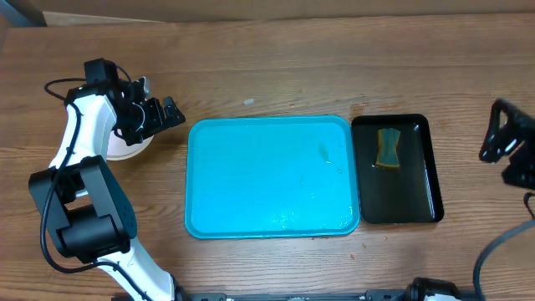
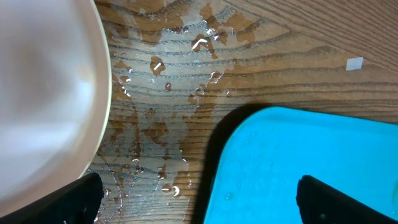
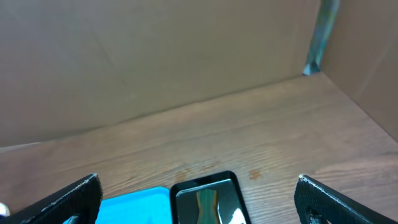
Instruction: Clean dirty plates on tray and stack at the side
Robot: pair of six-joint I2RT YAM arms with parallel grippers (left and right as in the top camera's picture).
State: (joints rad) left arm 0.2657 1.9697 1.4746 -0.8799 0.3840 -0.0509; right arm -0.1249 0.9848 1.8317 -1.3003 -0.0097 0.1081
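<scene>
The turquoise tray (image 1: pixel 267 176) lies mid-table with no plates on it, only water drops and a small smudge. A white plate (image 1: pixel 127 149) sits on the table left of the tray, mostly hidden under my left arm; I cannot tell how many plates are stacked there. In the left wrist view the plate (image 2: pixel 43 93) shows a pale yellowish rim, and the tray corner (image 2: pixel 298 162) is at the right. My left gripper (image 1: pixel 167 113) (image 2: pixel 199 199) is open and empty, between plate and tray. My right gripper (image 1: pixel 501 144) (image 3: pixel 199 199) is open and empty at the far right.
A narrow black tray (image 1: pixel 416 188) right of the turquoise tray holds a green-and-yellow sponge (image 1: pixel 389 148), also in the right wrist view (image 3: pixel 206 204). The wood (image 2: pixel 161 93) between plate and tray is wet. A cardboard wall (image 3: pixel 155 56) stands behind the table.
</scene>
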